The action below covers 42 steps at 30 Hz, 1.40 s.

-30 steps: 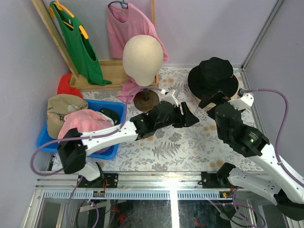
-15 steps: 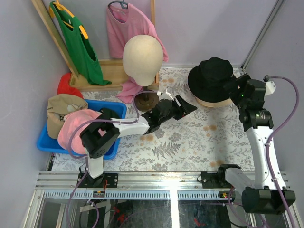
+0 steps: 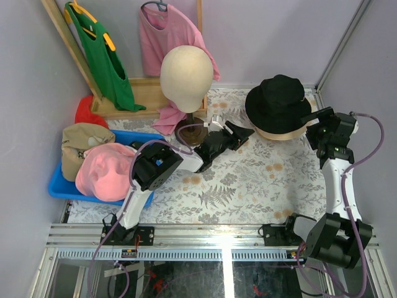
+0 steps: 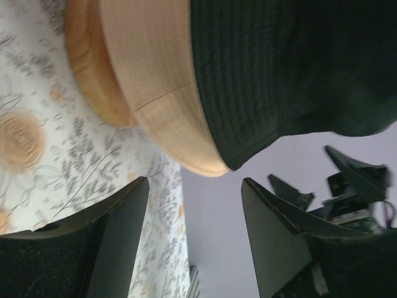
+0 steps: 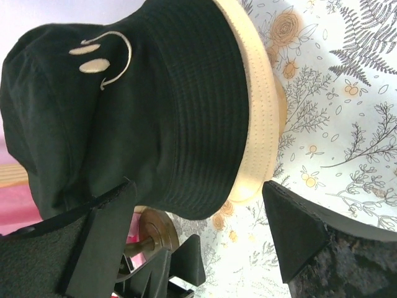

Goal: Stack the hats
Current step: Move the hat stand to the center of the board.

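**Both grippers open beside the hat stack**

In the overhead view, the black bucket hat (image 3: 277, 99) sits on a beige hat (image 3: 282, 133) at the upper right of the desk (image 3: 248, 186). My left gripper (image 3: 244, 133) is just left of that stack, fingers apart and holding nothing. My right gripper (image 3: 312, 121) is at the stack's right edge, fingers spread wide, also holding nothing. At the middle left, a pink hat (image 3: 105, 172) lies in a blue bin (image 3: 57, 185), with a tan cap (image 3: 79, 139) at the bin's upper-left corner.

Lilac walls (image 3: 279, 37), floral-patterned table (image 3: 248, 186)
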### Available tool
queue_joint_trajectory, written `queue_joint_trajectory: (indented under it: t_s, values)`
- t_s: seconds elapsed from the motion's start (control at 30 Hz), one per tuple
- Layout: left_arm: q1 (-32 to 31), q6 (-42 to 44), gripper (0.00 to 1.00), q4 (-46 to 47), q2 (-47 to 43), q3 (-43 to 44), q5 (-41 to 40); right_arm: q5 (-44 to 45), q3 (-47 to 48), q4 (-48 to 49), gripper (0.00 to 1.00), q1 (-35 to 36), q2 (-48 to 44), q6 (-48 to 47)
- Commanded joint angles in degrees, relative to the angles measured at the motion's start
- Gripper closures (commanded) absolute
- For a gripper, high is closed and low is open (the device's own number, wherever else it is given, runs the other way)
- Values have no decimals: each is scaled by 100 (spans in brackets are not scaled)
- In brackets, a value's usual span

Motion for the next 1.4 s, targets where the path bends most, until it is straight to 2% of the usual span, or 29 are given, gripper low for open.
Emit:
queue_joint_trajectory:
  t_s: [0.0,0.17,0.63,1.03,1.13,1.23,1.37]
  values:
    - [113,-243,39,1336,243,314,-426,-489,-54,742,11,-182,87,139]
    - [238,-405,39,1634,527,526,-571,-648,-143,1071,13,-326,287,228]
    - [424,-581,39,1742,1204,1278,-612,-737,-67,1555,18,-335,937,272]
    - [509,-638,40,1547,1674,2080,-510,-710,40,1718,19,-360,1204,232]
    - [522,-654,43,1547,1768,2211,-510,-711,44,1746,19,-390,1251,220]
    - [504,-673,54,1642,1859,2271,-475,-759,-3,1812,20,-452,1301,225]
    - [497,-723,61,1738,1913,2204,-477,-826,-38,1934,21,-515,1361,230]
